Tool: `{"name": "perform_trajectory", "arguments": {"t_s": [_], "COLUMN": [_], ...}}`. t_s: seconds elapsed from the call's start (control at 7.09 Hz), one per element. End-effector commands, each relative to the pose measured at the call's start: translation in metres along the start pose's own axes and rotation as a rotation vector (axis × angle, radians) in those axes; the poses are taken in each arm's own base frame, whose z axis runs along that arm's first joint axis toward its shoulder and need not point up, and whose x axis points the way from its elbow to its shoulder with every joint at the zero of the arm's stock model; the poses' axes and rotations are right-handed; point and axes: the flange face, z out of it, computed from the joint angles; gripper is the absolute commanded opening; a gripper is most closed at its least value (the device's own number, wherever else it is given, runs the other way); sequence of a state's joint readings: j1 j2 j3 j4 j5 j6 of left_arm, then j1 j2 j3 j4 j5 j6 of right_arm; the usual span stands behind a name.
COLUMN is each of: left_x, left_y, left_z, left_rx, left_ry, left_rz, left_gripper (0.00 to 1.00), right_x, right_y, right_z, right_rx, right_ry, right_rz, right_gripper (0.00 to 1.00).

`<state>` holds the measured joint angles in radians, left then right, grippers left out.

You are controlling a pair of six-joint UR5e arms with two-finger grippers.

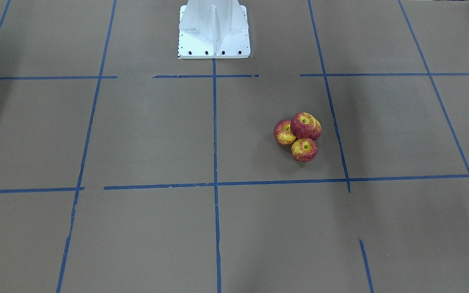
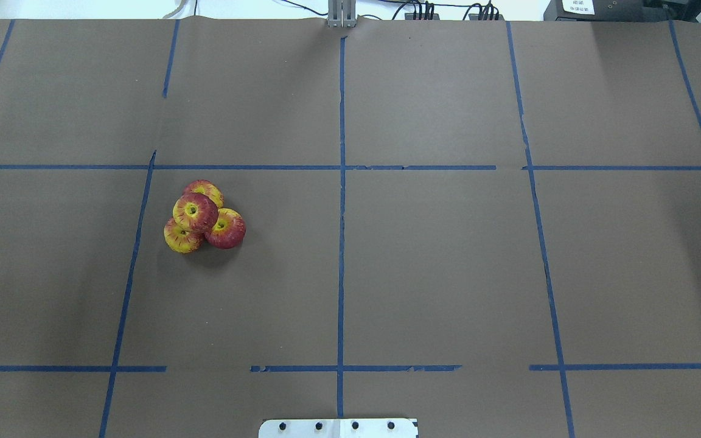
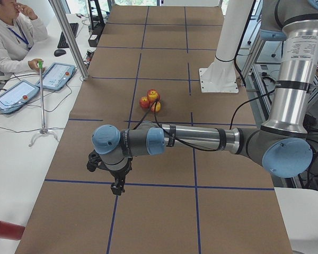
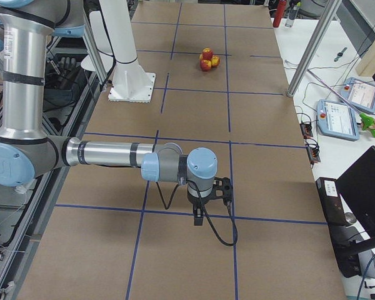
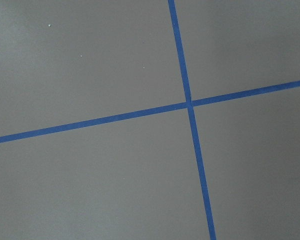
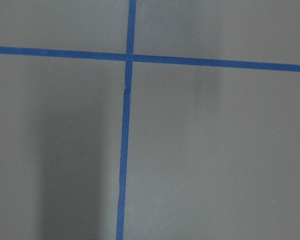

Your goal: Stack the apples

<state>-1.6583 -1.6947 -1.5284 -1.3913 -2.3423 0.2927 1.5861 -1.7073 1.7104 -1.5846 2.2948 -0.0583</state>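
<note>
Four apples sit in a tight cluster on the brown table. Three rest on the table: one (image 2: 181,238), one (image 2: 227,230) and one (image 2: 205,190). A fourth apple (image 2: 195,211) lies on top of them, stem dimple up. The pile also shows in the front view (image 1: 304,125) and small in both side views (image 3: 150,99) (image 4: 207,59). My left gripper (image 3: 117,189) hangs over the table's end, far from the apples. My right gripper (image 4: 199,219) hangs over the other end. Both show only in side views, so I cannot tell if they are open. The wrist views show only table and tape.
The robot's white pedestal (image 1: 214,30) stands at the table's edge. Blue tape lines (image 2: 341,182) form a grid on the brown paper. An operator (image 3: 10,37) sits beside tablets (image 3: 55,75) and a metal post (image 3: 69,37). More tablets (image 4: 340,119) lie at the other side.
</note>
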Motion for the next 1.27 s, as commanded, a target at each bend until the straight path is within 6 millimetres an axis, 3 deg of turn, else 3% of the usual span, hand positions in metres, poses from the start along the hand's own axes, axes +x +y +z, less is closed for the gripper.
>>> {"name": "perform_trajectory", "arguments": {"t_s": [0.0, 0.42, 1.13], "left_x": [0.008, 0.006, 0.036], "left_y": [-0.003, -0.005, -0.012], "left_z": [-0.008, -0.008, -0.040], "left_rx": [0.023, 0.052, 0.110], "left_ry": [-0.005, -0.016, -0.041], "left_rz": [-0.028, 0.002, 0.056], "left_gripper": [1.00, 1.00, 1.00], "right_x": [0.000, 0.000, 0.000], "right_y": [0.000, 0.000, 0.000], "right_z": [0.000, 0.000, 0.000], "right_rx": [0.000, 0.000, 0.000], "right_ry": [0.000, 0.000, 0.000], "right_rz": [0.000, 0.000, 0.000], "right_gripper": [1.00, 1.00, 1.00]}}
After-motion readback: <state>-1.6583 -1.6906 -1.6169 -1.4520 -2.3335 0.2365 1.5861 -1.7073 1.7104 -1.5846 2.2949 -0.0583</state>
